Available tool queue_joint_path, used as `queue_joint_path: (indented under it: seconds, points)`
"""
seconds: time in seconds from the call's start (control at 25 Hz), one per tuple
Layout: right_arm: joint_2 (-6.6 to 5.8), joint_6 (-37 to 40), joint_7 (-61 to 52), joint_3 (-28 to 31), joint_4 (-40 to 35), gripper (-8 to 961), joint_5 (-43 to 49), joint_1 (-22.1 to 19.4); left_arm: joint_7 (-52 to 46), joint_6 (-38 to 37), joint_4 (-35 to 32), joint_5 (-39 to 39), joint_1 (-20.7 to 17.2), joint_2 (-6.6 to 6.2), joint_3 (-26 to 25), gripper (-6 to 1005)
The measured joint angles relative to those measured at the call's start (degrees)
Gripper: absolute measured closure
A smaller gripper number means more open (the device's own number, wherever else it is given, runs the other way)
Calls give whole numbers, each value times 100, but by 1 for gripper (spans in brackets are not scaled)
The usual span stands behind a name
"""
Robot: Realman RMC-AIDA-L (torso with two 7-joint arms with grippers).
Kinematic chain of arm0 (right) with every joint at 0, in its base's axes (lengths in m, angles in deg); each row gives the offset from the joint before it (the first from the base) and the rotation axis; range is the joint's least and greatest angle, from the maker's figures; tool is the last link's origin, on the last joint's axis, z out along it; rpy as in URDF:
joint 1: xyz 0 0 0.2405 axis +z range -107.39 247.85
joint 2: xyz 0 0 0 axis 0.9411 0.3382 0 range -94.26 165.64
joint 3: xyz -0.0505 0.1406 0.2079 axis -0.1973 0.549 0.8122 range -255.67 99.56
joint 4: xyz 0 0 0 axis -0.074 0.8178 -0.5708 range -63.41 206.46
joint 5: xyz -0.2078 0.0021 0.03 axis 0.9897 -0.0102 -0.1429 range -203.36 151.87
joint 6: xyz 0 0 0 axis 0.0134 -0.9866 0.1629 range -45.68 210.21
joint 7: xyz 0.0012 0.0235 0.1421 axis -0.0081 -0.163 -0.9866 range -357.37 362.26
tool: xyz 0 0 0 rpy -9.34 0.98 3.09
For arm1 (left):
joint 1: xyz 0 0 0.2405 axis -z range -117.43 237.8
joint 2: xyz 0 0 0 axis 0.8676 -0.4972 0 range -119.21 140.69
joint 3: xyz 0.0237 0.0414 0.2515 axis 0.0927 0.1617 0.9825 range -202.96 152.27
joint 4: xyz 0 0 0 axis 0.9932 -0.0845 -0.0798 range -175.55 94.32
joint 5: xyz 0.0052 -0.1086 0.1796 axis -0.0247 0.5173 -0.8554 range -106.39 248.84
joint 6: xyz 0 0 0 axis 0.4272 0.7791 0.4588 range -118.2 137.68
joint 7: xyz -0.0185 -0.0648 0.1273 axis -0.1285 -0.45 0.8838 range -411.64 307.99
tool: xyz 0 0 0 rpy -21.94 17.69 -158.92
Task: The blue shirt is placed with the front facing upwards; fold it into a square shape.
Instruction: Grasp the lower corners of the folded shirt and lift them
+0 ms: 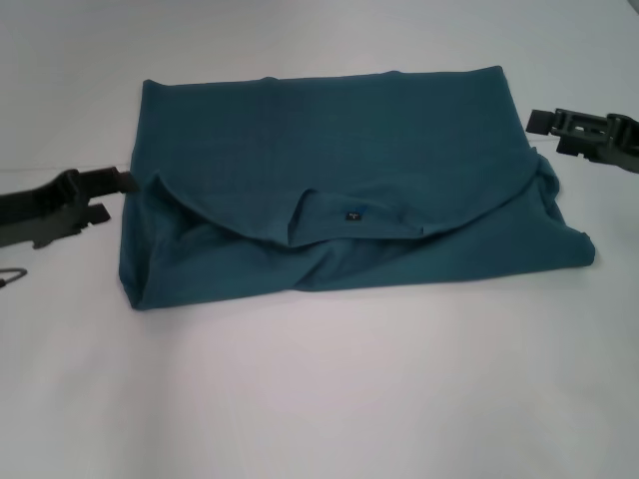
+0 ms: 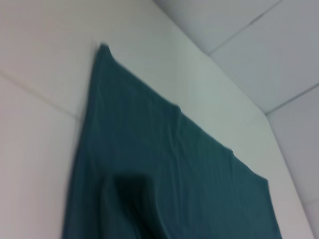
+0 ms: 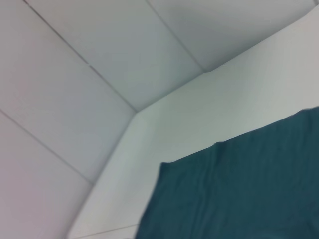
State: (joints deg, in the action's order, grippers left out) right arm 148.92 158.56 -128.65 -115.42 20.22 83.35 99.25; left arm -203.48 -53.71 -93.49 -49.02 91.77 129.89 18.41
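The blue shirt [image 1: 329, 170] lies folded into a wide rectangle in the middle of the white table [image 1: 329, 399]. A curved flap is turned over its near half, and a small black label [image 1: 351, 213] shows at the collar. No lettering is visible. My left gripper [image 1: 118, 197] hovers open just off the shirt's left edge, holding nothing. Off the shirt's far right corner, my right gripper [image 1: 544, 137] is open and also holds nothing. The wrist views each show a teal corner of the shirt [image 2: 164, 164] [image 3: 239, 189] on the table, with no fingers in sight.
A small loop of dark cable pokes in at the left edge of the head view. White table surface lies in front of the shirt. Pale panelled walls [image 3: 99, 59] rise behind the table.
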Motion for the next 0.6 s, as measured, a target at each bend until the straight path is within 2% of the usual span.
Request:
queue_joint_path:
  seconds: [0.2,0.32,0.44,0.6]
  points:
    - [-159,503,128,308,344,23,-37,-64,90,-299,471,48,-1,-113,-4,339]
    - [-200,532,223,324,438,23,-29,-147,505,-354,846,41,15,-158,-6,340]
    - [-204,516,269,343,451,23,-30,-215,974,-278,973,30,21,-142,-8,341]
    - [-203,506,323,355,467,22,-28,-265,1582,243,1031,-64,19,-71,105,341]
